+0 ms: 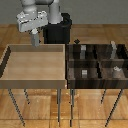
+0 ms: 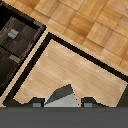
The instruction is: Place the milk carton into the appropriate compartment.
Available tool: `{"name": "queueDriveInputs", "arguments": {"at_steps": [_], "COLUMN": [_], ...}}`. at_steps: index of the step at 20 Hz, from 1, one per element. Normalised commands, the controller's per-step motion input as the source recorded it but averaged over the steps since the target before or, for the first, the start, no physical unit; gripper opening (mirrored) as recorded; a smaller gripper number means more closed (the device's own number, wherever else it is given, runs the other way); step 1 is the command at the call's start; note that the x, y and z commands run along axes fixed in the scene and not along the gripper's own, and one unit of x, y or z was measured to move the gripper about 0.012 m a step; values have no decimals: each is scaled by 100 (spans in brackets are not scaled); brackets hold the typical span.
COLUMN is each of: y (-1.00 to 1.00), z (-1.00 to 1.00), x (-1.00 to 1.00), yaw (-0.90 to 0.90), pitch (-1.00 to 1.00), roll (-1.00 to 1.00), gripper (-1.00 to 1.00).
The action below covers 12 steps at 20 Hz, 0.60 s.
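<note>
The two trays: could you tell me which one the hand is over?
The light, undivided tray on the exterior view's left, not the dark tray; the hand holds the milk carton above it.

The wrist view looks down into a light wooden tray [image 2: 75, 75] with a dark rim, its floor bare. Beyond the rim lies a parquet floor [image 2: 95, 25]. Next to the tray sits a dark divided bin [image 2: 15, 45]; a small grey block rests in one of its compartments. At the near edge of the frame, the carton [image 2: 62, 97] shows as a grey peaked shape, its tip over the tray floor. The claw [image 2: 62, 103] flanks it, one dark fingertip [image 2: 36, 104] on each side, pressed against its sides. A dark grey band crosses the frame beneath them.
</note>
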Motion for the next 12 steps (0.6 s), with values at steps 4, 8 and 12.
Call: {"name": "queueDriveInputs", "arguments": {"at_steps": [4,8,12], "y": [100,100,100], "z": [0,0,0], "x": [0,0,0], "yaw": [0,0,0], "pitch": [0,0,0], "roll": [0,0,0], "gripper": [-100,-100,-100]}}
